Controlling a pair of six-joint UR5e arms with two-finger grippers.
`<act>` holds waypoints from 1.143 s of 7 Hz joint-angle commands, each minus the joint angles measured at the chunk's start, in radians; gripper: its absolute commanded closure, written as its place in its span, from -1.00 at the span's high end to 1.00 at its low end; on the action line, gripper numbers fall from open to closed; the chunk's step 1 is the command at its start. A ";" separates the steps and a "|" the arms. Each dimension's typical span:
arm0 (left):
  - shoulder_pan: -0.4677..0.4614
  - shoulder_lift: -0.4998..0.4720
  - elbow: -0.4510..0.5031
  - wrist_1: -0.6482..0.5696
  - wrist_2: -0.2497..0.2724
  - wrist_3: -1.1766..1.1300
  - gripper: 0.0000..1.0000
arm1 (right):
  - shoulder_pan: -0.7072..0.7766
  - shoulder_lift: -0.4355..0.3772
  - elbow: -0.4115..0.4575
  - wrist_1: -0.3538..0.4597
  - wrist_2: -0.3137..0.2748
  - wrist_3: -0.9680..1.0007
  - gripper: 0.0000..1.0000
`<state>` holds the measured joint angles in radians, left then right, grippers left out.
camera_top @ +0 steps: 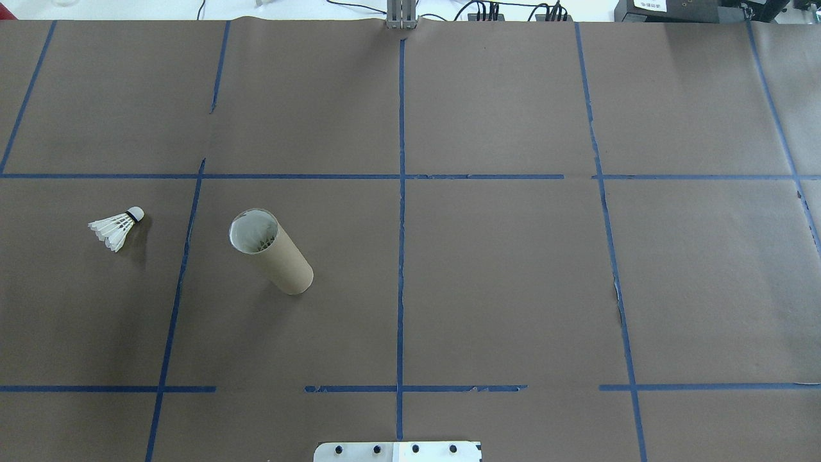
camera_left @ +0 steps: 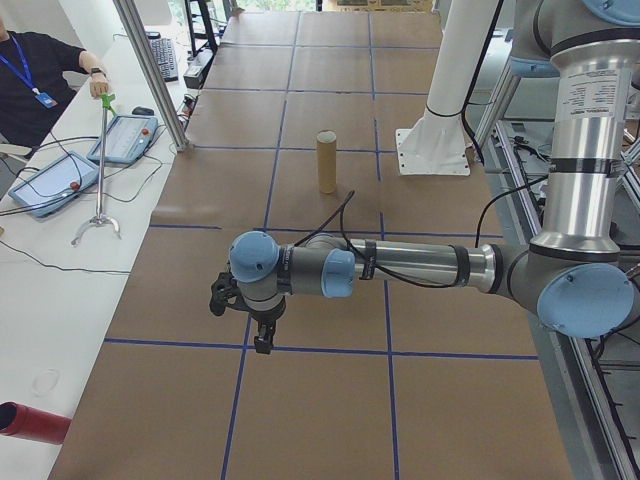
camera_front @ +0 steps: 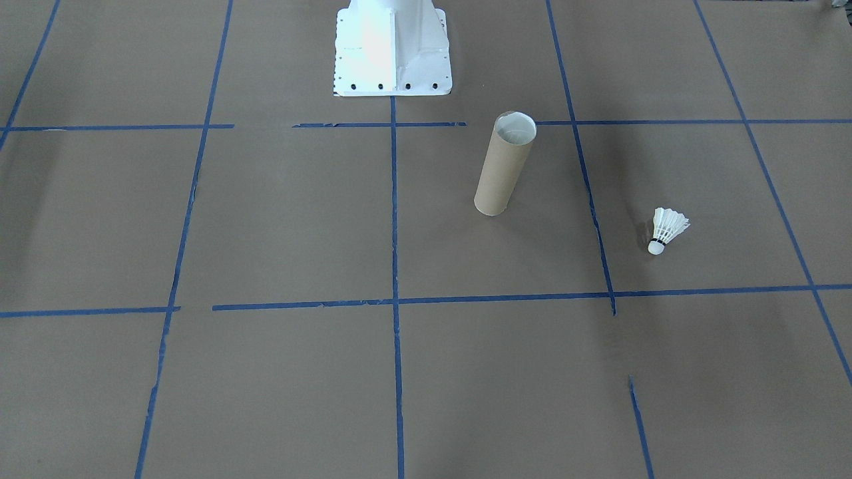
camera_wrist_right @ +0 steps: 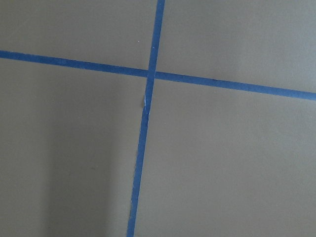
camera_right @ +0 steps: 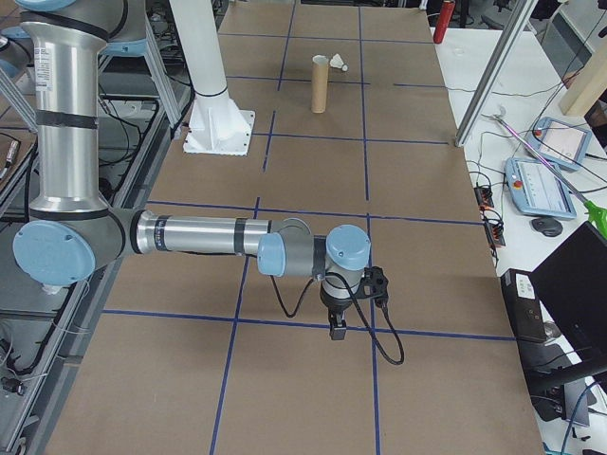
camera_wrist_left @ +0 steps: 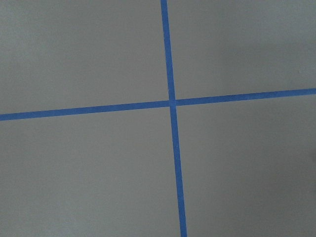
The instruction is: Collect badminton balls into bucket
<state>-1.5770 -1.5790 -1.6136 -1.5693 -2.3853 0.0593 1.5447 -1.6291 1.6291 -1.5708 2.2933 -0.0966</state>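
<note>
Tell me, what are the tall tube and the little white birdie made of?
The tube looks like matte brown cardboard with a whitish lining, seen at its open top. The birdie seems to have white feathers, ribbed and fanned, with a smooth white tip, maybe cork or foam.

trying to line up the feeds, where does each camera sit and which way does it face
Front-facing: across the table, toward the white robot base; tube, shuttlecock.
Overhead: behind the robot, looking forward and down; base edge, tube, shuttlecock.
Exterior left: table's left end; near left arm, left pincer.
Exterior right: opposite end; near right arm, right pincer.
Wrist cameras: straight down on blue tape crosses; no robot parts.
Shared: front-facing and overhead both show tube and shuttlecock, mirrored.
</note>
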 commanded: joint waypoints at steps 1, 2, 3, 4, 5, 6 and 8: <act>0.002 -0.036 -0.006 0.006 0.002 -0.010 1.00 | 0.000 0.000 0.001 0.000 0.000 0.000 1.00; 0.003 -0.036 -0.009 0.002 0.002 -0.007 1.00 | 0.000 0.000 0.000 0.000 0.000 0.000 1.00; 0.033 -0.064 -0.006 0.002 0.011 -0.010 1.00 | 0.000 0.000 0.000 0.000 0.000 0.000 1.00; 0.035 -0.085 -0.023 -0.001 0.029 -0.007 1.00 | 0.000 0.000 0.000 0.000 0.000 0.000 1.00; 0.037 -0.137 -0.003 -0.056 0.031 -0.009 1.00 | 0.000 0.000 0.000 0.000 0.000 0.000 1.00; 0.037 -0.153 0.003 -0.142 0.031 -0.010 1.00 | 0.000 0.000 0.000 0.000 0.000 0.000 1.00; 0.043 -0.188 0.118 -0.396 0.029 -0.194 1.00 | 0.000 0.000 0.000 0.000 0.000 0.000 1.00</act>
<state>-1.5376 -1.7527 -1.5422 -1.8248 -2.3588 0.0073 1.5447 -1.6291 1.6291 -1.5708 2.2933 -0.0966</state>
